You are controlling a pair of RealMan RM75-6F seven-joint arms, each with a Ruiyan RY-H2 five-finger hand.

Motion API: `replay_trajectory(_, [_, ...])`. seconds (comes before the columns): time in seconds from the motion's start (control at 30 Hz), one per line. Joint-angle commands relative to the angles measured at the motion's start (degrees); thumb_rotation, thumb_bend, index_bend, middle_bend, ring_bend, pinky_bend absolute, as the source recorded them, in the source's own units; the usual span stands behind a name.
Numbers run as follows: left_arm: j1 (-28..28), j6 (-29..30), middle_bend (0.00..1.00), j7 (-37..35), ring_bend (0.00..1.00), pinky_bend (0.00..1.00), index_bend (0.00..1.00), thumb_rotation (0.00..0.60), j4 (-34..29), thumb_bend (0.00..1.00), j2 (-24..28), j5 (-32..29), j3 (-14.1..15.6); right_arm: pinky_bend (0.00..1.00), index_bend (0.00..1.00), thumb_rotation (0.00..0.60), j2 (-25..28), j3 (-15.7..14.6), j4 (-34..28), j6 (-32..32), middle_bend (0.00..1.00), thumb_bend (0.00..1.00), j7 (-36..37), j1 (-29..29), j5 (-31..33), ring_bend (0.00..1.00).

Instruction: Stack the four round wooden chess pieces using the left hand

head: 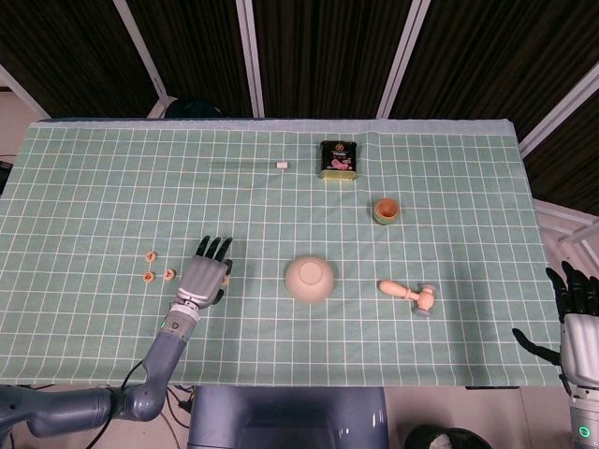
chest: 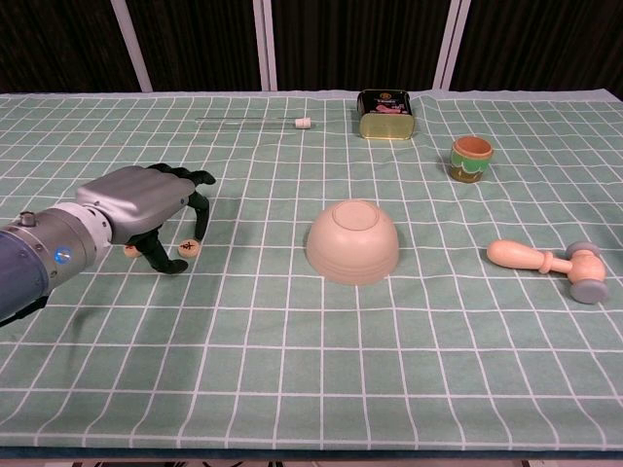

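Chess pieces lie on the near-left of the table [head: 94, 187]: the rightmost chess piece [chest: 191, 248] sits right under the left hand's fingertips [chest: 195, 238], three others [head: 150, 275] to its left. Left hand [chest: 146, 199] hovers over it, fingers curled down but spread, grasping nothing. Right hand [head: 580, 327] hangs released, well apart at far right.

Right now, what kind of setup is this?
Likely a lab teleoperation bench: a table under a green grid cloth, dark slatted panels behind, and unrelated test props such as an upturned bowl, a toy mallet and a tin.
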Motion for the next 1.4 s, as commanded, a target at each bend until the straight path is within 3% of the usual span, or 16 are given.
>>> replay_trajectory(0.03, [-0.2, 0.0, 0.0, 0.2, 0.0, 0.0, 0.46, 0.6, 0.3, 0.26, -0.2, -0.3, 0.1, 0.0, 0.12, 0.6, 0.0, 0.0, 0.0, 0.0, 0.01, 0.23, 0.0, 0.0, 0.0, 0.0])
replay_trajectory(0.77, [-1.0, 1.6, 0.0, 2.1, 0.0, 0.0, 0.52, 0.6, 0.1, 0.33, 0.0, -1.6, 1.1, 0.0, 0.12, 0.6, -0.2, 0.1, 0.1, 0.2, 0.01, 0.23, 0.0, 0.0, 0.0, 0.0])
replay_trajectory(1.13, [1.3, 4.6, 0.0, 0.5, 0.0, 0.0, 0.52, 0.6, -6.2, 0.33, 6.4, 0.3, 2.5, 0.0, 0.12, 0.6, -0.2, 0.1, 0.2, 0.2, 0.01, 0.23, 0.0, -0.1, 0.0, 0.0])
replay_trajectory(1.4, [2.5, 2.7, 0.0, -3.5, 0.0, 0.0, 0.52, 0.6, -4.6, 0.33, 8.3, 1.4, 3.9, 0.0, 0.12, 0.6, -0.4, 0.0, -0.1, 0.4, 0.01, 0.23, -0.6, -0.1, -0.4, 0.0])
